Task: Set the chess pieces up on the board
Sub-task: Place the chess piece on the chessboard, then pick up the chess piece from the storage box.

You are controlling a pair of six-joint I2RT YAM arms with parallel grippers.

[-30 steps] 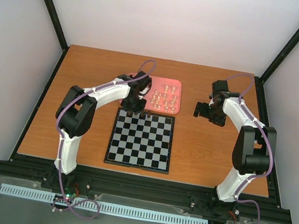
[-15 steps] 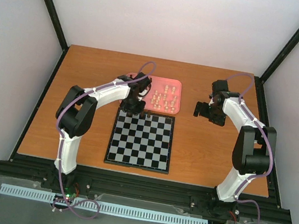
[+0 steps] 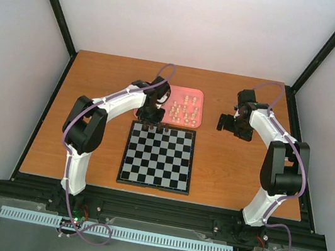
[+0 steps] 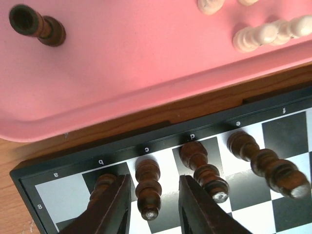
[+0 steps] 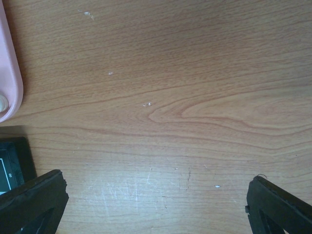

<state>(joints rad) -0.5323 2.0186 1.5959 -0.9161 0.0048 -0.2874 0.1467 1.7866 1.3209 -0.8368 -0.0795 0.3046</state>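
The board [image 3: 157,156] lies mid-table, just in front of the pink tray [image 3: 199,97]. Several cream chess pieces [image 3: 182,110] stand on the tray. In the left wrist view, several dark pieces stand on the board's [image 4: 273,141] far row, at b [image 4: 100,187], c [image 4: 147,190], d [image 4: 202,168] and e [image 4: 263,161]. My left gripper [image 4: 154,195] is open and straddles the c piece with a gap on each side; it also shows from above [image 3: 148,121]. One dark piece [image 4: 36,27] stands on the tray [image 4: 146,58]. My right gripper [image 5: 156,204] is open and empty over bare wood.
Cream pieces [image 4: 265,34] lie near the tray's near edge. The right gripper [image 3: 222,123] hovers right of the tray. The tray's corner [image 5: 7,83] and the board's corner [image 5: 12,163] show at the left of the right wrist view. The table has raised black rails.
My left gripper has shifted slightly back toward the tray, with the dark piece left standing on c. The right arm has not moved.
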